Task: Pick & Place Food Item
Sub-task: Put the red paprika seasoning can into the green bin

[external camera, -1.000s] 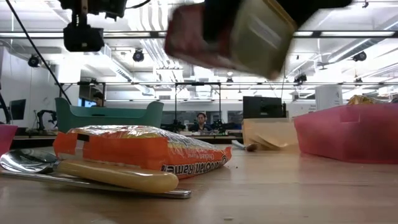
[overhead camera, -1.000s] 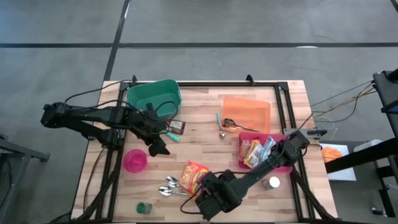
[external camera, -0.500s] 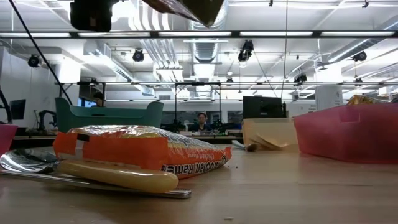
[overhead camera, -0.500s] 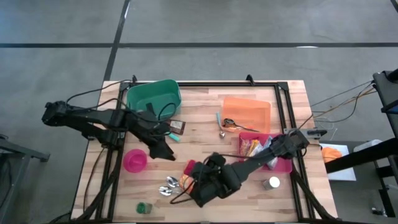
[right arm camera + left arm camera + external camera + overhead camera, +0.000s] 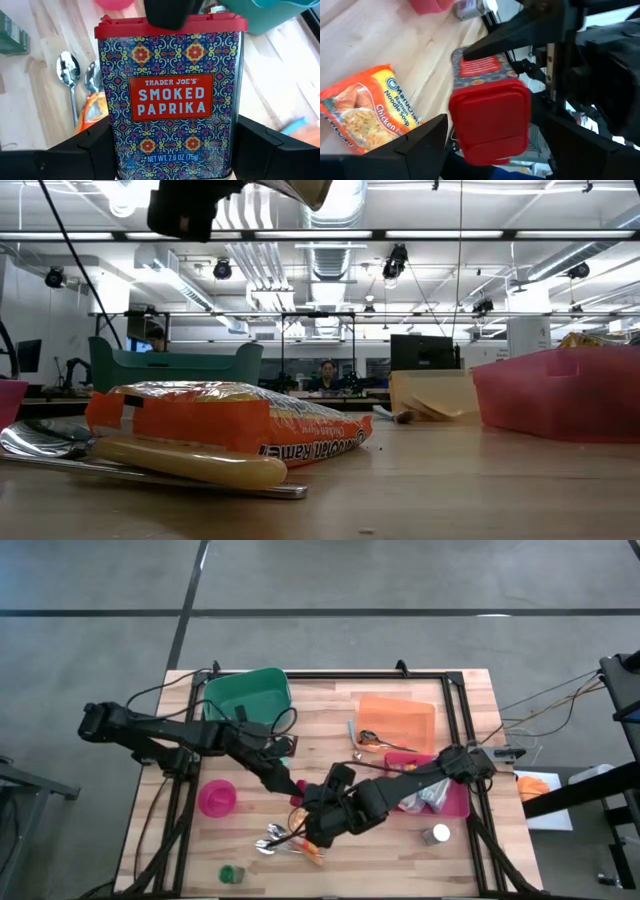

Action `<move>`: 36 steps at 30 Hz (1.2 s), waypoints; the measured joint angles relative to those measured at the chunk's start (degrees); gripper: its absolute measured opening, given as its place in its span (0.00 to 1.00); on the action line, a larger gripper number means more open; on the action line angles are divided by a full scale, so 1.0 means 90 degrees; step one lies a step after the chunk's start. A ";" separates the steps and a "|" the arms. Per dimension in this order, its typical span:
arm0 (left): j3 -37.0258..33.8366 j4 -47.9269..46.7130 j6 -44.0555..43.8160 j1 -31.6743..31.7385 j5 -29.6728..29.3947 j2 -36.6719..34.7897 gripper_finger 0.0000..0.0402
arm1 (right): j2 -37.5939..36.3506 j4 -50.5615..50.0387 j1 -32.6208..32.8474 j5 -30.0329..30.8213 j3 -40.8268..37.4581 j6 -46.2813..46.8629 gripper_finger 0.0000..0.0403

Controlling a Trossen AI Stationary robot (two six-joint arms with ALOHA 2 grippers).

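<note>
A Smoked Paprika tin (image 5: 170,95) with a red lid and a patterned body hangs in the air over the table's middle, my right gripper (image 5: 172,145) shut on it. My left gripper (image 5: 492,130) has come level from the table's left. It is open, with a finger on either side of the tin's red lid (image 5: 490,117), and no touch shows. In the high view the two grippers meet at the tin (image 5: 300,795). Below them an orange ramen pack (image 5: 225,425) lies flat on the table beside some spoons (image 5: 272,837). My right gripper pinches the tin's two narrow sides (image 5: 112,140) between its two fingers, at the half away from the lid. The fingers slant down from the table's right. The tin is lifted clear of the table, its lid end turned toward my left gripper.
A green bin (image 5: 247,695) stands at the far left and an orange container (image 5: 397,720) at the far right. A red bin (image 5: 455,802) with packets sits at the right. A pink bowl (image 5: 217,798), a small green item (image 5: 232,873) and a silver can (image 5: 436,834) lie near the front.
My right gripper has risen with the tin, gone toward the table's far-left and rolled, so the tin left the low view upward. My left gripper has moved toward the table's right, up to the tin's lid end. The ramen pack has stayed put.
</note>
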 joint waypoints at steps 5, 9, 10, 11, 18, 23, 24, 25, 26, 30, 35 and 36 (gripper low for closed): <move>-0.0002 0.0163 0.0095 0.0016 -0.0390 0.0088 0.81 | -0.0123 0.0080 -0.0100 0.0072 0.0000 -0.0249 0.69; 0.0003 0.0239 0.0276 0.0016 -0.0553 0.0147 0.81 | -0.0164 0.0217 -0.0142 0.0164 0.0000 -0.0471 0.69; 0.0005 0.0241 0.0290 0.0016 -0.0561 0.0163 0.81 | -0.0164 0.0242 -0.0153 0.0161 0.0000 -0.0484 0.69; 0.0005 0.0241 0.0290 0.0016 -0.0561 0.0180 0.80 | -0.0164 0.0204 -0.0153 0.0138 -0.0002 -0.0494 0.69; 0.0015 0.0229 0.0371 0.0014 -0.0522 0.0183 0.55 | -0.0153 0.0289 -0.0165 0.0188 -0.0011 -0.0763 0.69; 0.0017 0.0239 0.0384 0.0024 -0.0536 0.0173 0.51 | -0.0147 0.0253 -0.0161 0.0473 -0.0019 -0.0851 0.75; 0.0014 0.0217 0.0474 0.0021 -0.0577 0.0175 0.51 | -0.0147 0.0356 -0.0168 0.0469 -0.0017 -0.0839 0.77; 0.0006 0.0175 0.0484 0.0017 -0.0608 0.0177 0.50 | -0.0152 0.0426 -0.0167 0.0464 -0.0002 -0.0840 0.80; 0.0002 0.0133 0.0486 0.0016 -0.0609 0.0185 0.50 | -0.0162 0.0414 -0.0166 0.0473 0.0000 -0.0846 0.83; -0.0007 0.0028 0.0481 0.0036 -0.0629 0.0112 0.50 | -0.0174 0.0391 -0.0200 0.0499 0.0005 -0.1018 0.90; -0.0007 -0.0096 0.0431 0.0091 -0.0577 -0.0087 0.50 | -0.0174 0.0353 -0.0210 0.0514 0.0005 -0.1144 0.92; -0.0007 -0.0113 0.0430 0.0093 -0.0563 -0.0152 0.50 | -0.0174 0.0341 -0.0214 0.0514 0.0005 -0.1145 0.92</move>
